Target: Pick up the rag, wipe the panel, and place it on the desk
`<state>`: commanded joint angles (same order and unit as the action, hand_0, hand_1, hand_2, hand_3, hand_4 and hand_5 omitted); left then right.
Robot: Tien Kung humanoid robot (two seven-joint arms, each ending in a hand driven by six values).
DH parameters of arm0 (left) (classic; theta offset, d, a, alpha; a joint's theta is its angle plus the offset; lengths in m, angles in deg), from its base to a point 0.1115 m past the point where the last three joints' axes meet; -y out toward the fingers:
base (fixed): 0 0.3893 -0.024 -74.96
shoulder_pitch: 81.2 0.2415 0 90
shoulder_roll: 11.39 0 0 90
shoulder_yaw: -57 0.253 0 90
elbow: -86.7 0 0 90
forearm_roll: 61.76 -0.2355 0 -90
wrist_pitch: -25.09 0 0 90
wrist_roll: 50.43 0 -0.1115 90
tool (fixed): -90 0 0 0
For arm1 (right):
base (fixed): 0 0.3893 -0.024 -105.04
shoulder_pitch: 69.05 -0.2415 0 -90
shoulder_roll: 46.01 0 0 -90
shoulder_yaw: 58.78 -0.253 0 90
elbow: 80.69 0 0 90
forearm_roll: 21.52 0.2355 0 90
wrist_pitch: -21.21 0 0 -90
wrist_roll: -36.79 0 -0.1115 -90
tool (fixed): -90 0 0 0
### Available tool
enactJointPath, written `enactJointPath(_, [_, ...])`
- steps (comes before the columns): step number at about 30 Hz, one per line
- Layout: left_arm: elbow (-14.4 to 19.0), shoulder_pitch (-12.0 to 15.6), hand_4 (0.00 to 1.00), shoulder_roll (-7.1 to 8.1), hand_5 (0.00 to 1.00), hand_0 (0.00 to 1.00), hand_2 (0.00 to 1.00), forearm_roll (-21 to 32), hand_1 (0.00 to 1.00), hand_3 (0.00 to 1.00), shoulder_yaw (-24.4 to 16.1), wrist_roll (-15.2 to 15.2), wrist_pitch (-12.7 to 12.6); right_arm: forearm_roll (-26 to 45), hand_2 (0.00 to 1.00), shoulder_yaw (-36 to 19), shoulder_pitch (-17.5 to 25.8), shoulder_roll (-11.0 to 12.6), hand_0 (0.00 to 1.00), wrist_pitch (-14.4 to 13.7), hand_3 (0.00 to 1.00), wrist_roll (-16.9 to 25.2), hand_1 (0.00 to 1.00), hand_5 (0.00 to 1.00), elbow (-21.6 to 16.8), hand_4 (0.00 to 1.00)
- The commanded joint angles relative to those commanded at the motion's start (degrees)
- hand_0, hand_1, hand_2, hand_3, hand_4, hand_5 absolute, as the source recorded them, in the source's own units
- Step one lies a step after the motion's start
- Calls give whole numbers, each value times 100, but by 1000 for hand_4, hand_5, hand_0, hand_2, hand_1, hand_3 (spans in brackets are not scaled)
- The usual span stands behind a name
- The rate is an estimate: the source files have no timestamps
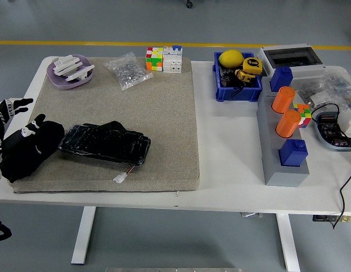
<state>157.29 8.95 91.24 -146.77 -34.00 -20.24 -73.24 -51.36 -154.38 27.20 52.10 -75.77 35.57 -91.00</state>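
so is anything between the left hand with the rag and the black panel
Nothing visible is. The left hand is above the black rag at the mat's left edge, and the rag's right side lies right beside the black panel. The white connector sits off the panel's near corner, out of the way.

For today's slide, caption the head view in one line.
Left hand hovers at the mat's left edge beside the black panel.

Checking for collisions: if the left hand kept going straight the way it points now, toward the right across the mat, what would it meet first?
First in its path is the black panel, lying just right of the left hand and the black rag; whether it would touch it or pass over can't be said, as the hand's height above the mat is unclear.
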Motion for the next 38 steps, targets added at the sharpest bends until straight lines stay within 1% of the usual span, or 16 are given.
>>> enactJointPath(6, [-73, -45, 900, 63, 435, 654, 691, -13, 739, 602, 37, -2, 15, -5, 677, -50, 13, -11, 757, 11, 610, 13, 622, 511, 0, 998])
enactJointPath(13, [-11, -86, 900, 13, 433, 655, 691, -7, 739, 601, 77, -9, 22, -48, 677, -62, 7, -18, 757, 21, 611, 8, 623, 513, 0, 998])
enactJointPath(19, [-35, -82, 899, 14, 432, 656, 690, 8, 739, 600, 82, -5, 16, -22, 677, -30, 26, -29, 758, 37, 611, 1, 623, 516, 0, 998])
enactJointPath(20, [-35, -80, 899, 15, 431, 655, 691, 16, 739, 600, 77, -1, 13, -6, 677, -11, 27, -29, 758, 36, 574, -2, 623, 517, 0, 998])
enactJointPath(25, [-61, -73, 899, 11, 431, 655, 691, 42, 739, 600, 47, 14, 9, -9, 677, 3, 33, -26, 758, 51, 574, -10, 623, 517, 0, 998])
enactJointPath(26, [-59, -74, 898, 7, 429, 659, 689, 40, 740, 598, 43, 16, 8, 56, 677, 66, 30, -26, 757, 28, 594, 3, 624, 517, 0, 998])
enactJointPath(29, [-69, -81, 898, 3, 429, 659, 689, 41, 740, 598, 45, 18, 7, 119, 677, 142, 24, -30, 757, -85, 594, 38, 624, 517, 0, 998])
enactJointPath(31, [-74, -83, 898, 3, 429, 659, 689, 41, 740, 598, 45, 20, 7, 101, 677, 140, 28, -27, 757, -85, 594, 27, 624, 517, 0, 998])
enactJointPath(32, [-72, -80, 898, 3, 428, 656, 689, 42, 741, 599, 43, 20, 7, 82, 675, 124, 32, -25, 757, -72, 622, 16, 624, 518, 0, 998])
enactJointPath(38, [-58, -59, 898, 14, 428, 656, 689, 47, 741, 599, 10, 24, 4, -36, 675, 57, 48, -11, 757, -24, 622, -34, 624, 518, 0, 998])
